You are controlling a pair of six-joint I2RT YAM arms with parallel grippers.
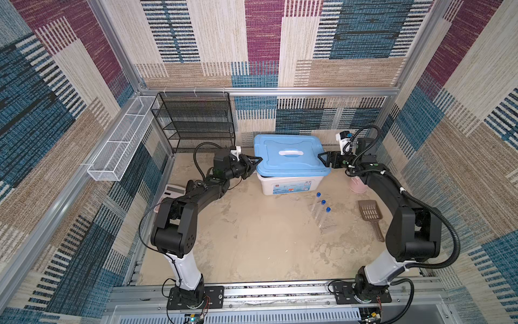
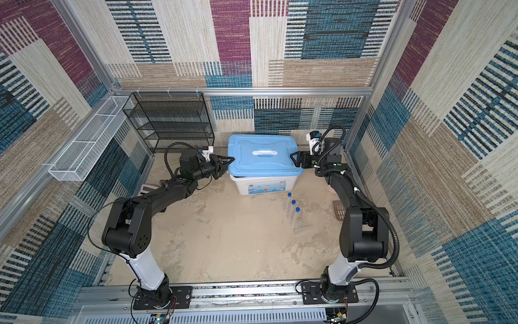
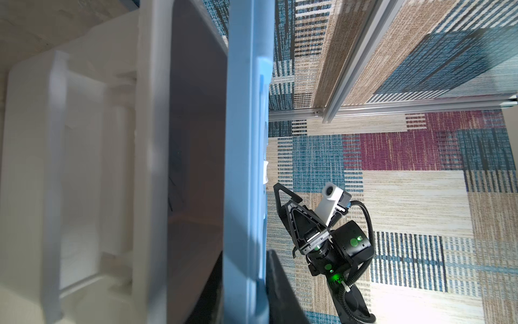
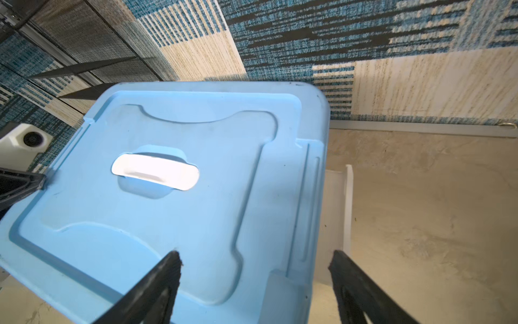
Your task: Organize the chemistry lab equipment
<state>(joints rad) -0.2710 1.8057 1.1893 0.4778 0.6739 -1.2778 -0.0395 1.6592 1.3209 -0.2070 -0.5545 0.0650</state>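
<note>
Just near and right of the white box, the three test tubes lie side by side on the tabletop. Their long axes run roughly near to far, caps at the far end, closest to the right arm. The right pincer stands apart at the right edge of the blue lid. The left pincer is clamped on its left edge.

a boxed-in robot test cell: aluminium frame, carpet-tile walls, robot arms bolted to a front rail.
</note>
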